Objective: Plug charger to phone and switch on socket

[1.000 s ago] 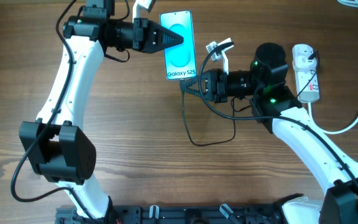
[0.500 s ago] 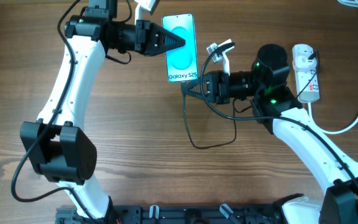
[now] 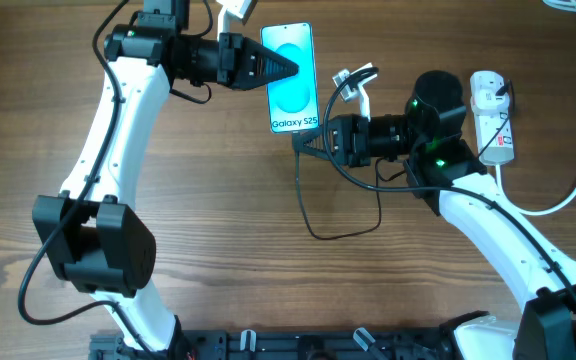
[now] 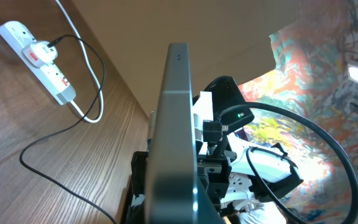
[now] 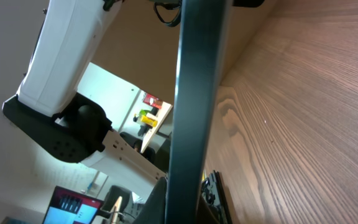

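Observation:
The phone [image 3: 291, 78], cyan screen up, is held by my left gripper [image 3: 274, 68], which is shut on its left long edge. In the left wrist view the phone [image 4: 178, 124] stands edge-on between the jaws. My right gripper [image 3: 306, 141] sits at the phone's bottom edge, shut on the connector end of the charger [image 3: 313, 225]. The charger's thin black cable loops over the table toward the socket [image 3: 492, 117] at the far right. The connector itself is hidden. In the right wrist view the phone's edge [image 5: 194, 93] fills the middle. The socket [image 4: 39, 56] also shows in the left wrist view.
A white plug [image 3: 486, 92] sits in the socket, and a thicker white cord [image 3: 568, 195] curves off the right edge. The wooden table [image 3: 218, 250] carries only the cable loop in its middle. Both arm bases stand at the front edge.
Left gripper and phone have barely moved, and the right gripper has stayed at the phone's bottom edge. Nothing has moved in the last half second.

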Robot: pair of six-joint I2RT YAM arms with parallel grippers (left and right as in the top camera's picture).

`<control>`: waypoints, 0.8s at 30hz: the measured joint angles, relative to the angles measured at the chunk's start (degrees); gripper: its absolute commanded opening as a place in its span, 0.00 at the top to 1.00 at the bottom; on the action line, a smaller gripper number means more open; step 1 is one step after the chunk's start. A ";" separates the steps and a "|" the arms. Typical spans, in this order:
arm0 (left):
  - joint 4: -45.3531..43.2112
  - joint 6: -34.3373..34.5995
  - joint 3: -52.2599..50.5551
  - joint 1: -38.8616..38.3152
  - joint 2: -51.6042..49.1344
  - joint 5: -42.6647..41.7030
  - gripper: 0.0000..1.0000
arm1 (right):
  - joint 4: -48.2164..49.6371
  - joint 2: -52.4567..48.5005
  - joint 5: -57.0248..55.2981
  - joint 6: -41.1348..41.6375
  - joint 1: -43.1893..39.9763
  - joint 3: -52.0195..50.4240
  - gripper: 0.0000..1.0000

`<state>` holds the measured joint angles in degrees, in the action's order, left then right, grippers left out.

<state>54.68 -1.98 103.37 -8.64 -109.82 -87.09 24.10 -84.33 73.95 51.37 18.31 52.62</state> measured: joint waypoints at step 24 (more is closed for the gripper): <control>1.18 -0.72 -0.13 -0.46 0.00 1.55 0.96 | 2.25 -0.02 -5.33 4.00 -0.59 -0.09 0.63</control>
<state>55.86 -2.70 103.24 -9.10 -109.82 -85.54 26.35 -84.36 68.62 55.37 17.72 52.53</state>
